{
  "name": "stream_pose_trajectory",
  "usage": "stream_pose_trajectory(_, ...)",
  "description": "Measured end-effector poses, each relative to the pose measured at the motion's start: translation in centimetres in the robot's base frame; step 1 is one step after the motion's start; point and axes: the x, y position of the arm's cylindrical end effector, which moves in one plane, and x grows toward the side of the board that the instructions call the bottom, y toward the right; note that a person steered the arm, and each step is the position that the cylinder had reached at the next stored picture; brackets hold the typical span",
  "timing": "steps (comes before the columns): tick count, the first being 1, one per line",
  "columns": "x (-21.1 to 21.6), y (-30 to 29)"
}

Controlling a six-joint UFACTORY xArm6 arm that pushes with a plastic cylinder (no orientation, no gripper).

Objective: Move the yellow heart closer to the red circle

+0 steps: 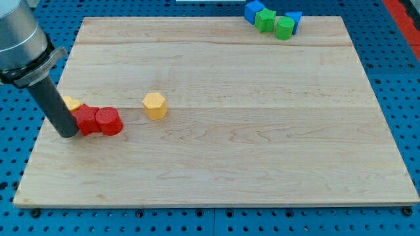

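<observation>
Half hidden behind my tip (68, 133) at the view's left, a yellow block (73, 103), shape unclear, touches a red block (86, 120) of unclear shape beside the red circle (109, 121), then a yellow hexagon-like block (155, 105), and top right a partly overlapping blue-green cluster (272, 18).

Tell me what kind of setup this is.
Likely a robotics lab bench: a wooden board resting on a blue perforated plate, a robot arm's dark rod with my tip beside small coloured blocks like the red circle.
</observation>
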Motion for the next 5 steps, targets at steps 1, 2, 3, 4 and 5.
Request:
stream_pose_trajectory(1, -0.9, 2.2)
stream_pose_trajectory(2, -1.3, 4.1)
stream_pose_trajectory(3, 1.0, 1.8)
stream_pose_trajectory(4, 2.0, -1.5)
stream_pose_trajectory(5, -4.1, -1.7)
